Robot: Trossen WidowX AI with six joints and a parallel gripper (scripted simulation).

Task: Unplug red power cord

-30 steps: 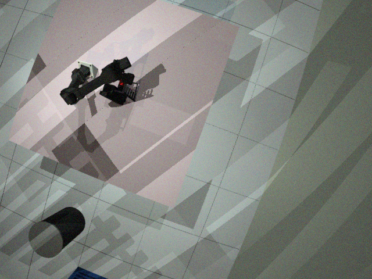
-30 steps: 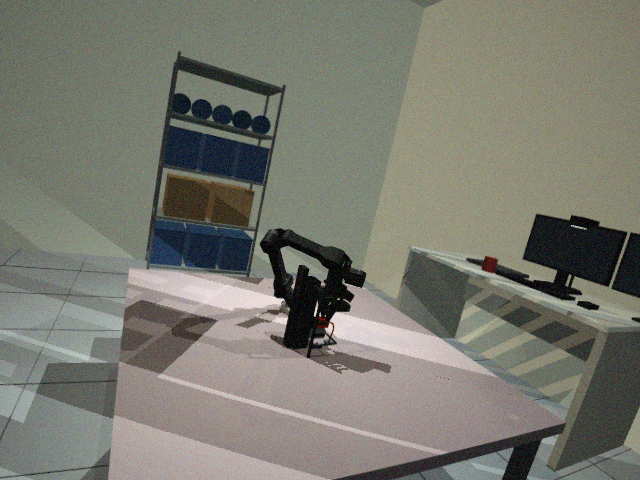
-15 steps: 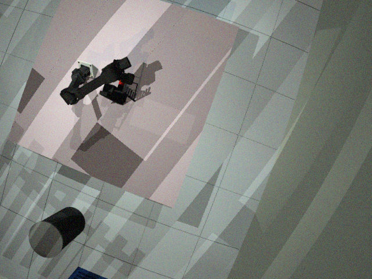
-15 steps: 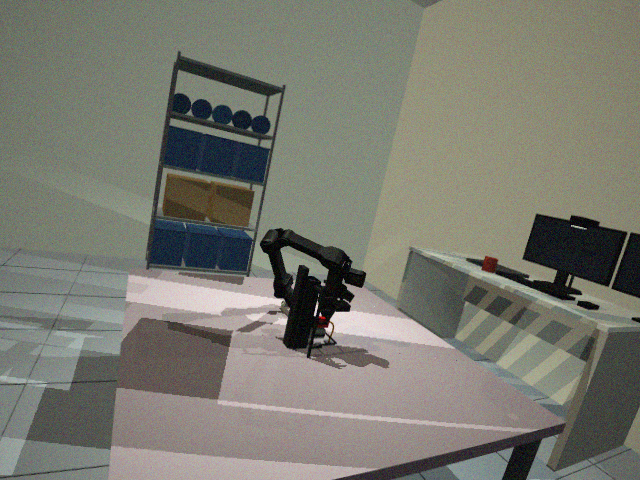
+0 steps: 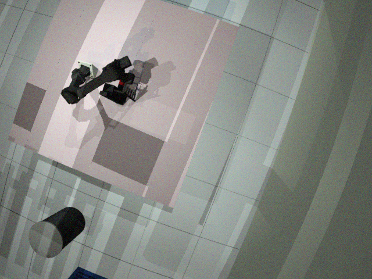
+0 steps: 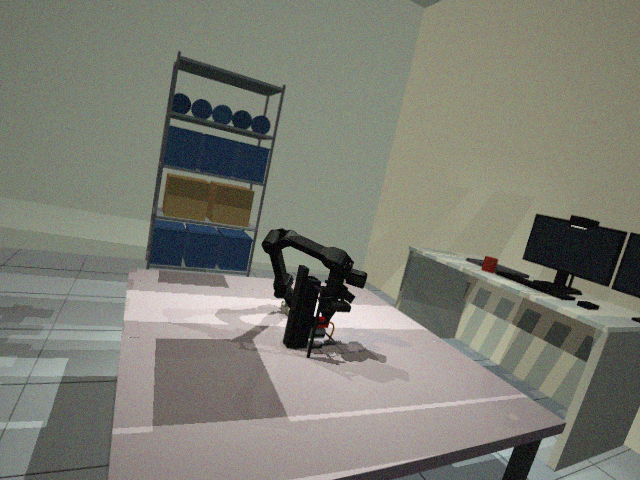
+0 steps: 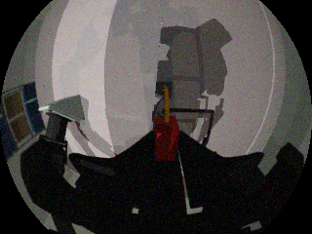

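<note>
Black six-joint robot arm (image 6: 305, 245) bent over pale pink desk (image 6: 361, 392), jaws clenched on small red plastic plug (image 7: 167, 136), beside upright black power strip (image 6: 301, 310), thin orange cord (image 7: 167, 100) trailing ahead

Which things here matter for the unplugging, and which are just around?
Job: red plug, held in the shut end effector; orange cord; black power strip.

Just around: shelf unit, monitors, red cube on the counter, dark cylinder.
</note>
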